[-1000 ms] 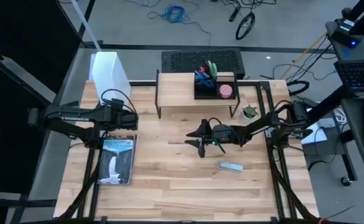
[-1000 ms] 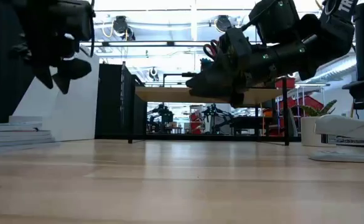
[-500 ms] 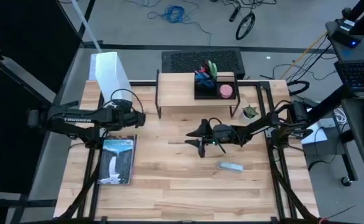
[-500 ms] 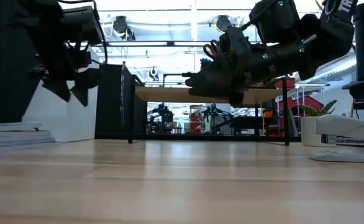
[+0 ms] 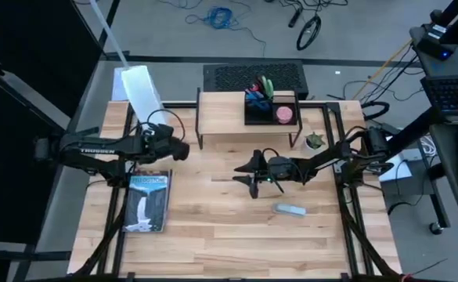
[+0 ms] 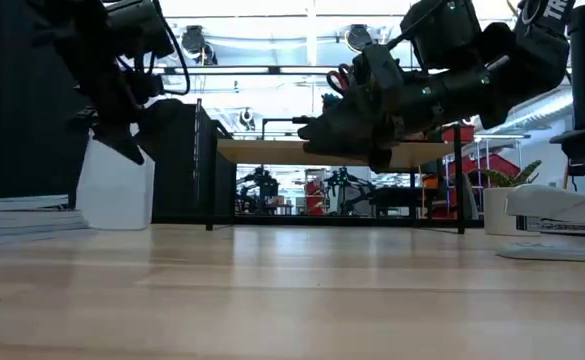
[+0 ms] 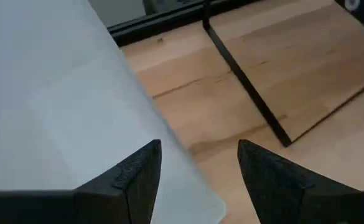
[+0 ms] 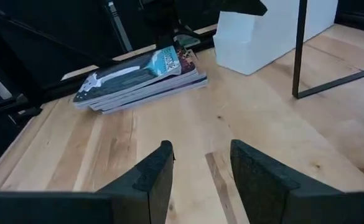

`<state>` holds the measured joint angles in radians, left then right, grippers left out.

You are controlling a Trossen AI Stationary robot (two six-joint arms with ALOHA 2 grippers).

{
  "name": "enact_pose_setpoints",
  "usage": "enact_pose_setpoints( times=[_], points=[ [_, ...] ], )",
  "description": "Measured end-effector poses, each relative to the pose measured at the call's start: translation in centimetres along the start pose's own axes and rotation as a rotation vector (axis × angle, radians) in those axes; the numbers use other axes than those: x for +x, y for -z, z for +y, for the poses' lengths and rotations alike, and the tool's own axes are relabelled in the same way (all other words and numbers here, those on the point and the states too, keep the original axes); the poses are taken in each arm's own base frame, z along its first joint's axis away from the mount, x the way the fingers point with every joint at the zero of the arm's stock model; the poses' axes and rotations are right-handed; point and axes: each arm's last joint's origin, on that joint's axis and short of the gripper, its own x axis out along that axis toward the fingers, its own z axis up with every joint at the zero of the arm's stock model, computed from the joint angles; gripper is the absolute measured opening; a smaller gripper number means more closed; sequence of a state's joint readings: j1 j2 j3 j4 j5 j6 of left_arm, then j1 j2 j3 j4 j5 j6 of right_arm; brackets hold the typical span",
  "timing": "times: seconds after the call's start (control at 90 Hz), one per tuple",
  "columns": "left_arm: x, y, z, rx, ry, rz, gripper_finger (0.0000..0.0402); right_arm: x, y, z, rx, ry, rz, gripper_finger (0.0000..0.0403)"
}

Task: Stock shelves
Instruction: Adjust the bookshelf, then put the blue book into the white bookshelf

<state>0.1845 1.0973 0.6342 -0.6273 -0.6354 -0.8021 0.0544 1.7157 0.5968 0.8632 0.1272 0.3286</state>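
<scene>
— Wood, pale and planked: that is the table [image 5: 213, 227], with a black frame round it. How does the room look beyond?

— In the low view a bright workshop hall shows past the far edge; from above, grey floor with a blue cable [image 5: 219, 16] lying on it.

— What lies nearest?

— Near the front a small grey stapler [image 5: 290, 209] on the right, and a stack of magazines [image 5: 148, 201] on the left. Farther back, a little potted plant [image 5: 315, 141] by the right rail.

— And the shelves?

— The shelves [image 5: 229, 110] stand at the far middle of the table, long axis running left to right, the light-wood top level on thin black legs. A black organizer tray [image 5: 269, 110] with pens and a pink thing sits on its right half. To its left stands a white file box [image 5: 140, 92], tilted.

— The arms?

— The left gripper [image 7: 197, 168] reaches in tipped steeply downward from the left, at the near side of the file box and left of the shelves; its fingers stand apart with nothing between them. The right gripper [image 5: 244, 177] stretches level toward the table's middle, above the boards, fingers spread and empty.
</scene>
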Motion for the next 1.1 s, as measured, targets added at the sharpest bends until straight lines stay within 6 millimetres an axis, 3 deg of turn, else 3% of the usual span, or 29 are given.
enact_pose_setpoints(
  times=[0.289,0.444,0.644,0.833,1.1],
  points=[
    [-3.7,-0.4,-1.7,0.124,0.2,0.023,0.0199,0.0,0.5,-0.2,-0.007,0.017,0.053,0.0141],
    [-5.4,1.6,-2.7,0.246,0.349,0.143,0.0199,-0.1,1.0,-0.3,-0.013,0.031,0.101,0.0141],
    [-7.3,4.8,-2.4,0.353,0.387,0.348,0.0199,-0.1,1.0,-0.1,-0.011,-0.017,0.117,0.0141],
    [-8.6,6.4,-2.5,0.434,0.475,0.464,0.0199,-0.2,1.2,0.5,-0.017,-0.036,0.121,0.0141],
    [-9.1,8.2,-2.1,0.575,0.438,0.615,0.0199,-0.4,1.7,1.9,-0.032,-0.081,0.136,0.0141]
  ],
)
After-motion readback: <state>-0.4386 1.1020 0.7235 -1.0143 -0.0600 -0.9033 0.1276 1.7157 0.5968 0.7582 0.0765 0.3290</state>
